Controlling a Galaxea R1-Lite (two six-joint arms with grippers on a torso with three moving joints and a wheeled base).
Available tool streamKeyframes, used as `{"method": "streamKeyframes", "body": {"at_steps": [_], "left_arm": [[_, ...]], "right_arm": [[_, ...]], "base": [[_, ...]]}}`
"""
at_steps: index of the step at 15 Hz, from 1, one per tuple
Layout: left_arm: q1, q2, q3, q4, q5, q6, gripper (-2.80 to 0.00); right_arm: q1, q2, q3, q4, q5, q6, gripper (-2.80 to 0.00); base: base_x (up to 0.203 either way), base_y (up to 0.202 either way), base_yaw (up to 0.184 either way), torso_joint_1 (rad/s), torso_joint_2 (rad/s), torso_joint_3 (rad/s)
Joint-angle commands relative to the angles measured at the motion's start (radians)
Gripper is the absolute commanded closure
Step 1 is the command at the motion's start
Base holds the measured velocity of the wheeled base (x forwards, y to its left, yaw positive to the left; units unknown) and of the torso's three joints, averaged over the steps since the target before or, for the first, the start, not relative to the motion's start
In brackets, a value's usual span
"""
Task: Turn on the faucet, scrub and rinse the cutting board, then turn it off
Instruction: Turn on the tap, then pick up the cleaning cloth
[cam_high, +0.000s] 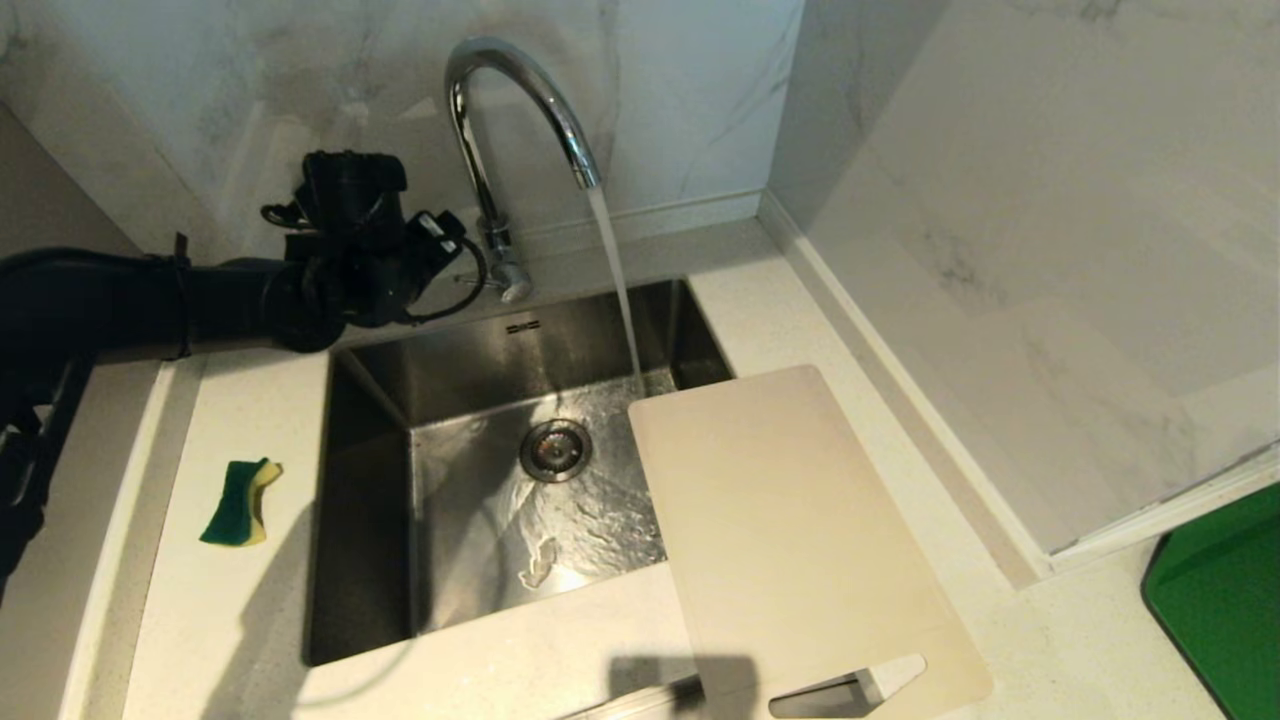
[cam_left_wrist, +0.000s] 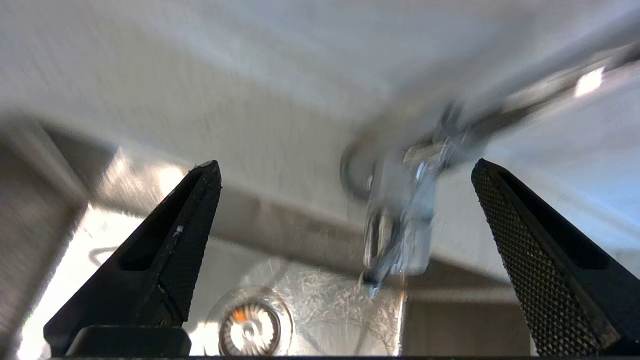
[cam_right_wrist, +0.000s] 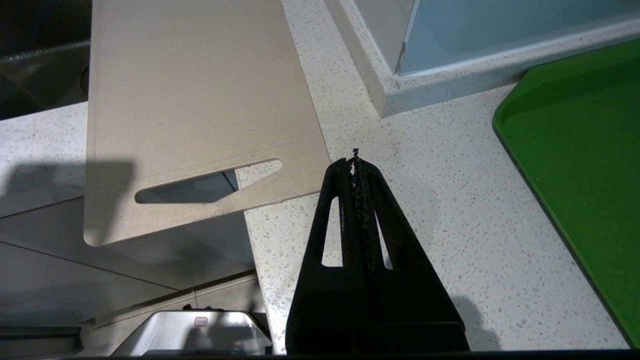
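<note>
A pale speckled countertop (cam_high: 240, 600) wraps around a steel sink (cam_high: 480, 470) set against marble-look walls (cam_high: 1000, 200) that meet in a corner at the far right. Water (cam_high: 615, 280) runs from the faucet (cam_high: 505, 130), which stands at the far rim of the sink, and falls into the basin near the drain (cam_high: 555, 450), where the wet floor ripples. The cutting board (cam_high: 800, 540) lies on the right, its far left part overhanging the sink and its near end, with the handle slot, reaching past the near edge of the counter. A green and yellow sponge (cam_high: 240, 503) lies on the counter left of the sink, well apart from the board. A green mat (cam_high: 1225, 600) shows at the near right.

The left arm reaches in from the left, level above the counter, with the left gripper (cam_high: 450, 245) just left of the faucet's base. In the left wrist view its fingers (cam_left_wrist: 170, 260) stand wide apart with nothing between them, and the faucet's base and lever sit ahead, blurred. The right gripper (cam_right_wrist: 356, 165) hangs over the counter just right of the board's near end, its fingers pressed together and holding nothing.
</note>
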Motion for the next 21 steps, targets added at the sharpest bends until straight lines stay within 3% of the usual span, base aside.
{"method": "streamKeyframes", "body": {"at_steps": [1,3,6,9,10,15,18,21], "left_arm": [[0.000,-0.095,0.006,0.017,0.002,0.044,-2.80],[0.009,-0.180,0.034,0.076,-0.005,0.124,-2.80],[0.058,-0.347,0.113,0.166,-0.115,0.260,-2.80],[0.123,-0.468,0.165,0.327,-0.184,0.312,-2.80],[0.131,-0.503,0.184,0.356,-0.189,0.316,0.00],[0.136,-0.725,0.364,0.499,-0.355,0.367,0.00],[0.202,-0.753,0.446,0.537,-0.360,0.442,0.00],[0.228,-0.756,0.454,0.590,-0.350,0.457,0.00]], "right_arm": [[0.000,0.000,0.000,0.000,0.000,0.000,0.00],[0.000,0.000,0.002,0.000,0.000,0.000,0.00],[0.000,0.000,0.000,0.000,0.000,0.000,0.00],[0.000,0.000,0.000,0.000,0.000,0.000,0.00],[0.000,0.000,0.000,0.000,0.000,0.000,0.00],[0.000,0.000,0.002,0.000,0.000,0.000,0.00],[0.000,0.000,0.001,0.000,0.000,0.000,0.00],[0.000,0.000,0.001,0.000,0.000,0.000,0.00]], "base": [[0.000,0.000,0.000,0.000,0.00,0.000],[0.000,0.000,0.000,0.000,0.00,0.000],[0.000,0.000,0.000,0.000,0.00,0.000],[0.000,0.000,0.000,0.000,0.00,0.000],[0.000,0.000,0.000,0.000,0.00,0.000],[0.000,0.000,0.000,0.000,0.00,0.000],[0.000,0.000,0.000,0.000,0.00,0.000],[0.000,0.000,0.000,0.000,0.00,0.000]]}}
